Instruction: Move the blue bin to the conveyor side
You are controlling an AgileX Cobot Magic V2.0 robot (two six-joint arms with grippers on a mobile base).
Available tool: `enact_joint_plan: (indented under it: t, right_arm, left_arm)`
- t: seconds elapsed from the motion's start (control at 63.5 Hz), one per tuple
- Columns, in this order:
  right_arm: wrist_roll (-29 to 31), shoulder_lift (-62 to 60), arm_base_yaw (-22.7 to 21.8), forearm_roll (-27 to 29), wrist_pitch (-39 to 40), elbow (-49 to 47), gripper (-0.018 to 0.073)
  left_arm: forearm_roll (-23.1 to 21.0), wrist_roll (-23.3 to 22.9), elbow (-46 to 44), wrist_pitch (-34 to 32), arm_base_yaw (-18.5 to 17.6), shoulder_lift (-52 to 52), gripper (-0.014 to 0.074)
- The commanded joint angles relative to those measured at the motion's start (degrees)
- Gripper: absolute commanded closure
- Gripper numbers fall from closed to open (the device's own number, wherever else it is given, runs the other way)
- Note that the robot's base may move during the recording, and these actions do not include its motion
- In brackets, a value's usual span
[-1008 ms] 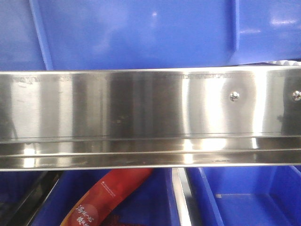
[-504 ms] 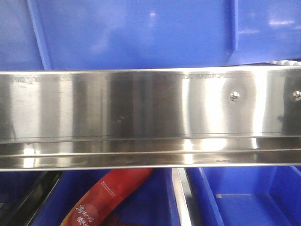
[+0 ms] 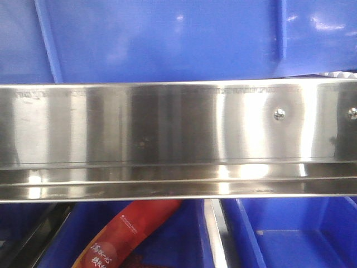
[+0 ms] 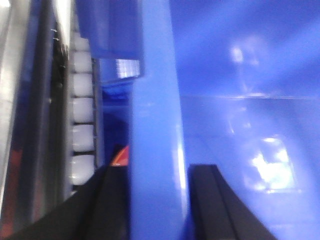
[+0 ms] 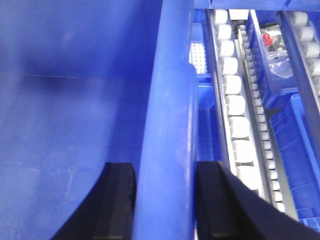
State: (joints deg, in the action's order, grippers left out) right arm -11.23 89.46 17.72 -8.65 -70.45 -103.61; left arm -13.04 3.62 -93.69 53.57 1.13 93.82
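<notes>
While upright, blue bin lengthwise L-R

Shiny steel rail — two bolts, white roller tracks, perhaps overhead lighting

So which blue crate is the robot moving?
Find the shiny stainless-steel rail crossing the front view. The large glossy blue plastic crate fills the space above it. Unlike the blue crates below, one holding a red packet, its thick rim sits between both arms' black jaws.
</notes>
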Motion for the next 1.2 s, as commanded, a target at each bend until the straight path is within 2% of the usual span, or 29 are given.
enact_joint_plan:
  t: [0.0, 0.457, 1.181]
  right_arm:
    - [0.9, -0.6, 0.1, -0.4, 0.5, 0.0, 0.0629]
    - [0.9, -0.7, 0.1, -0.4, 0.5, -0.5, 0.0629]
    - [0.8, -7.5, 0.1, 1.0, 0.5, -3.1, 0.0629]
  left_arm:
    - [-1.2, 0.7, -0.3, 0.5, -0.3, -0.6, 0.0615]
    - [-1.2, 0.7, -0.3, 0.6, -0.3, -1.6, 0.0615]
    - [-0.1, 0.1, -0.3, 1.6, -0.3, -16.2, 0.0615]
